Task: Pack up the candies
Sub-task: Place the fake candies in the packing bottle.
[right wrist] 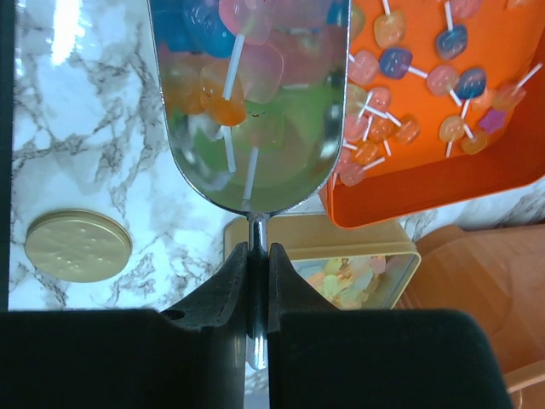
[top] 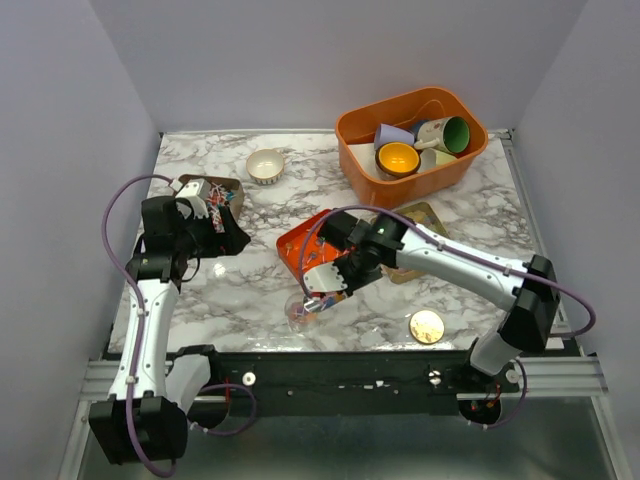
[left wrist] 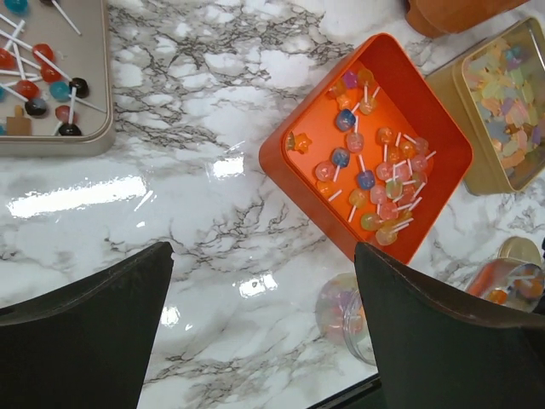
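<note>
Left gripper (left wrist: 264, 251): jaws wide, nothing between, over marble table (left wrist: 213, 128), left of orange tray (left wrist: 311, 200). Right gripper (right wrist: 258, 256): narrow, clamped on scoop (right wrist: 247, 183) handle. Scoop loaded with candies (right wrist: 226, 111), near clear jar (left wrist: 341, 315). More candies in orange tray, tan tin (left wrist: 100, 85) far left, gold tin (left wrist: 450, 128) right.

Candies (left wrist: 375, 175) lie in a tray (top: 298, 243) mid-desk (top: 250, 290). A right tin (left wrist: 453, 119) sits just beside the tray, a left tin (left wrist: 51, 145) well apart. Behind are a bowl (top: 265, 165) and a bin (top: 420, 182) holding cups (top: 398, 158). Before the tray are a scoop (right wrist: 247, 102), a jar (top: 298, 312) and, rightward, a disc (top: 427, 326).
</note>
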`<state>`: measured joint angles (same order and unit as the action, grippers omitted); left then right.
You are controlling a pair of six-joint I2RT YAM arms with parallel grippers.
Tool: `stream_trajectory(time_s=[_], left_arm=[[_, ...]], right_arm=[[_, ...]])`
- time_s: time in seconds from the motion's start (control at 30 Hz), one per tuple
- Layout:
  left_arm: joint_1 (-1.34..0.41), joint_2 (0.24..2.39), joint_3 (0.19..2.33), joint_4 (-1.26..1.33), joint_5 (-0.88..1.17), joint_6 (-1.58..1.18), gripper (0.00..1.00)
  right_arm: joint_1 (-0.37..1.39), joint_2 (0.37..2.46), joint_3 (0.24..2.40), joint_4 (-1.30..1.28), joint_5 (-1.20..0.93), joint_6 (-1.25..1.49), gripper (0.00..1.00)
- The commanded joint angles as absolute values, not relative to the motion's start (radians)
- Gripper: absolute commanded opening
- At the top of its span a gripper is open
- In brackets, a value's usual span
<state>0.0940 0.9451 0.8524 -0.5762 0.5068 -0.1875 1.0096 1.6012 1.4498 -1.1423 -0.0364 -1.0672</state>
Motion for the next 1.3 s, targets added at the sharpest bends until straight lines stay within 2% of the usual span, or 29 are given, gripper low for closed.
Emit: stream_trajectory(time_s=[0.0,0.27,0.5,0.83,1.03,1.2,1.27], left_arm=[[0.103,0.867,0.838,-0.558,0.457,-0.173,0.99],[0.113,0.816,0.816,-0.535,0.451,-0.192,0.99],[0.121,0.799,0.793,-0.494,0.449,-0.233,0.99],[0.077,0.988,0.834,-0.388,0.517,-0.195,0.99],[-0.139,1.230,0.965,-0.391,0.424,0.064,0.99],[-0.192,1.446,1.107,-0.419,0.358,0.238,0.97],[-0.198,1.515,1.182,-0.449,0.339,0.261,0.92]], right_arm=[[1.048,1.704,1.545,-1.233,0.143,-0.989,0.01],[1.163,1.816,1.661,-1.301,0.346,-0.991,0.01],[1.236,1.827,1.632,-1.293,0.528,-1.060,0.01],[1.246,1.775,1.698,-1.313,0.592,-1.063,0.01],[1.111,1.668,1.687,-1.338,0.462,-0.922,0.01],[0.850,1.589,1.669,-1.299,0.302,-0.836,0.01],[0.752,1.574,1.681,-1.281,0.223,-0.806,0.01]])
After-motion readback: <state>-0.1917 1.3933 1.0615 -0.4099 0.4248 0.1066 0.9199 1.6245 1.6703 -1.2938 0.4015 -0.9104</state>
